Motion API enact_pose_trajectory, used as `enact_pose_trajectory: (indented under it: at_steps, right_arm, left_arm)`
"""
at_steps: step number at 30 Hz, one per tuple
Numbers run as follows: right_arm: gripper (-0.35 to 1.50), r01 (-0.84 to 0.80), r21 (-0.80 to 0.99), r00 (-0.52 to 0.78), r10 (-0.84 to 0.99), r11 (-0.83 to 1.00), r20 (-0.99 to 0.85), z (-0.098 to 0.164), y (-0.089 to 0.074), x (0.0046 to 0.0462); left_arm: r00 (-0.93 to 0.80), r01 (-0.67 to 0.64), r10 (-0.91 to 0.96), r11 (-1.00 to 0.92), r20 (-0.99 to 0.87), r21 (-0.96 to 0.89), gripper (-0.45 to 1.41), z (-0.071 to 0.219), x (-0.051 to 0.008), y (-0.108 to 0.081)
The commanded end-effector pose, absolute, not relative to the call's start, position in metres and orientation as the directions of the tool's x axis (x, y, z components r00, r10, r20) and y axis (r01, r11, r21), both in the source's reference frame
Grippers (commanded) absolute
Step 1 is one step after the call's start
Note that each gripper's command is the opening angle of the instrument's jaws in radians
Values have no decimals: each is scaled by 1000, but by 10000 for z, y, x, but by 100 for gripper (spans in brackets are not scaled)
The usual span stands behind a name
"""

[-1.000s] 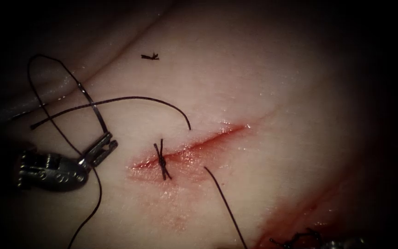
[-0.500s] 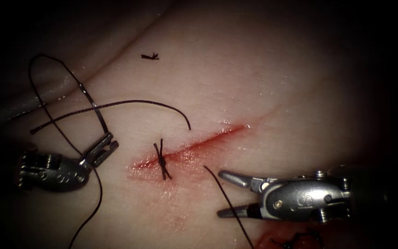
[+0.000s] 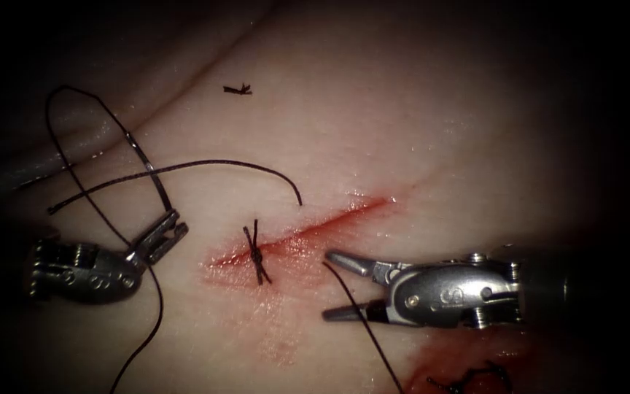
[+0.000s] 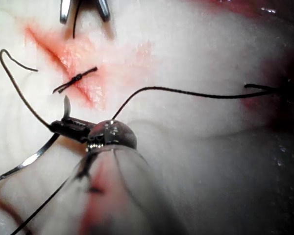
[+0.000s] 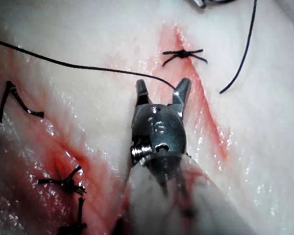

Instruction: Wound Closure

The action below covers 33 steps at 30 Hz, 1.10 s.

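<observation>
The left tool (image 3: 163, 232) lies on the tissue (image 3: 417, 131) left of the cut (image 3: 308, 232), its jaws closed on the needle (image 3: 151, 175) near one end of the curve. The needle arcs up and away from the jaws, lying free above the surface and not in the tissue. The left wrist view shows the same grip, with the needle (image 4: 24, 161) running out of the clamped jaws of that tool (image 4: 68, 126).

The right tool (image 3: 344, 288) sits just right of the cut with its jaws spread wide and nothing held. A strand of thread (image 3: 362, 328) comes out of the tissue beside the cut and passes between the two open jaws. In the right wrist view this tool (image 5: 161, 93) stands close to the thread (image 5: 88, 67), which ends near its jaws.

A tied stitch (image 3: 257, 254) crosses the left part of the cut. More thread loops over the tissue on the left, around the left tool. A cut end of thread (image 3: 238, 89) lies well above the cut. Red fluid (image 3: 468, 357) pools near another knot (image 3: 475, 378) below the right tool.
</observation>
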<state>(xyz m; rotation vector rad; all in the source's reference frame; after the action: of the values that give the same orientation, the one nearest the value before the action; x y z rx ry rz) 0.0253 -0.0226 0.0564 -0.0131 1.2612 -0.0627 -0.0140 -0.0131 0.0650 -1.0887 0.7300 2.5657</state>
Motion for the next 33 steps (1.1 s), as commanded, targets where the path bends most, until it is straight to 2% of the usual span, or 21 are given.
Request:
enact_pose_trajectory:
  at_steps: [1,2,15,33]
  right_arm:
    - [1,49,-41,295,-54,998,-954,567,-231,260]
    - [-35,67,-35,274,-51,997,-960,567,-231,258]
    - [-35,92,-39,276,-63,995,-959,546,-253,226]
    - [-35,239,-20,280,-89,971,-956,472,-326,220]
  left_arm:
    - [-686,-416,42,-842,-727,344,-45,656,-145,-137]
    - [-686,-416,42,-842,-727,344,-45,656,-145,-137]
    - [-686,-414,41,-844,-726,343,-45,656,-145,-137]
    - [-686,-414,41,-843,-726,343,-45,656,-145,-138]
